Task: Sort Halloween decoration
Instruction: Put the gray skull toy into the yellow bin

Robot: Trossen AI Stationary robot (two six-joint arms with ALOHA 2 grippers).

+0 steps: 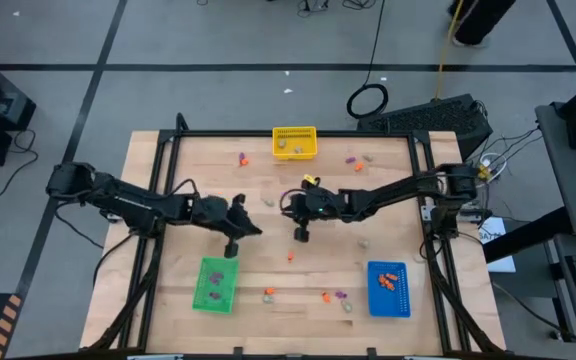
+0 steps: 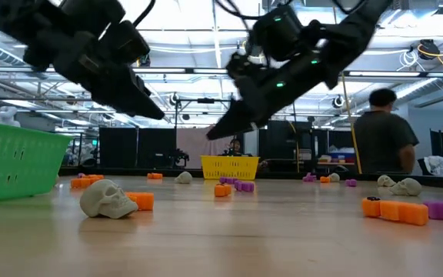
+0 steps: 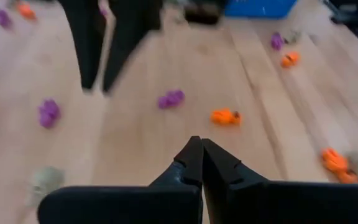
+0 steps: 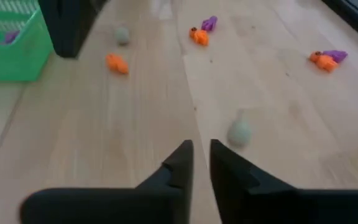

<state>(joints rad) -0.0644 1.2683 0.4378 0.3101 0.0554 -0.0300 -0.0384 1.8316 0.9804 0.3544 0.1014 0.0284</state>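
Low view shows your Halloween decoration (image 2: pixel 108 198) scattered across the table (image 1: pixel 268 225): light, hard little skulls, likely slippery, so pinch across the middle. Left gripper (image 3: pixel 201 152) is closed and empty, right gripper (image 4: pixel 201 152) slightly apart, empty.

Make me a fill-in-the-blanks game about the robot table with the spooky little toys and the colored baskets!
1. The yellow bin sits at the table's far edge, and the ____ bin holds orange trinkets.
2. The left gripper has its fingers ____, with nothing between them.
3. In the low view, the pale trinket closest to the camera is shaped like a ____.
4. The bin nearest the left gripper is ____.

Missing words: blue; shut; skull; green
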